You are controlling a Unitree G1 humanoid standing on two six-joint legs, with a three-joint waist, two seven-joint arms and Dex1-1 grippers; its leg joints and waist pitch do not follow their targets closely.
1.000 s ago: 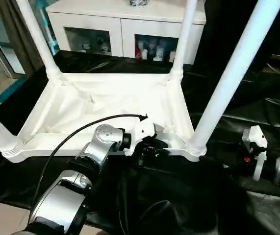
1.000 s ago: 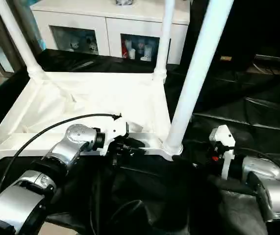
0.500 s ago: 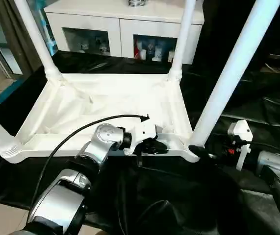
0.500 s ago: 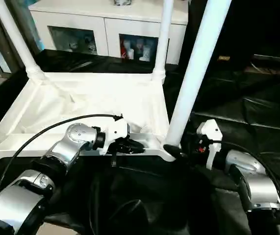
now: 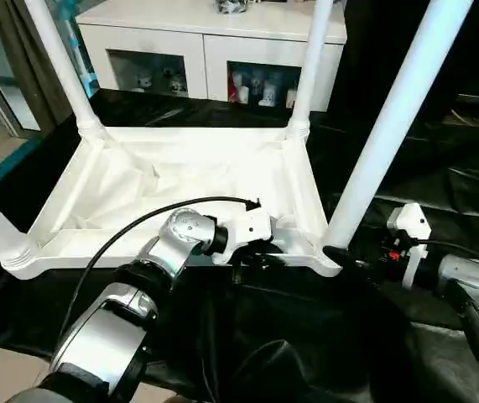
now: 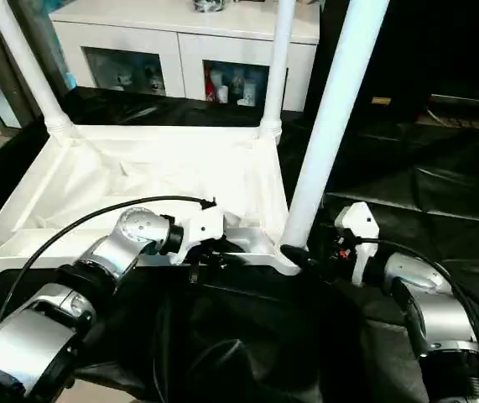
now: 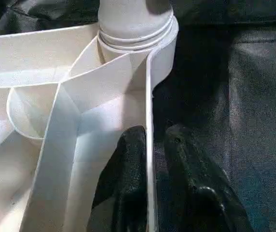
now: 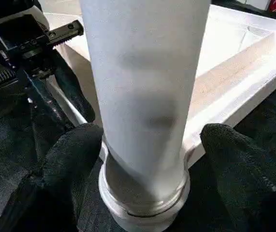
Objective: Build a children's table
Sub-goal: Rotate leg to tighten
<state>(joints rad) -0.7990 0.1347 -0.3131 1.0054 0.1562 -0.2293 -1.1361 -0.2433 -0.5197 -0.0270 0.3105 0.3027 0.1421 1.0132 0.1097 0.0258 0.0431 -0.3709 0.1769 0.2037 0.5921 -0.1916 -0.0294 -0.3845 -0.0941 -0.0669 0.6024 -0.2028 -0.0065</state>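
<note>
My right claw (image 8: 142, 159) now straddles leg (image 8: 145, 87) base, spread, pads (image 8: 75, 164) beside it. Left claw (image 7: 150, 159) still pinches table (image 5: 180, 168) rim; black cover (image 5: 306, 336) open behind.

The white table (image 5: 180, 168) is seen from above by both eye views; its near right leg (image 8: 142, 96) is viewed closely by each wrist camera.

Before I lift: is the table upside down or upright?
Upside down: the table shows its ribbed underside, and its legs point up from the corner sockets.
</note>
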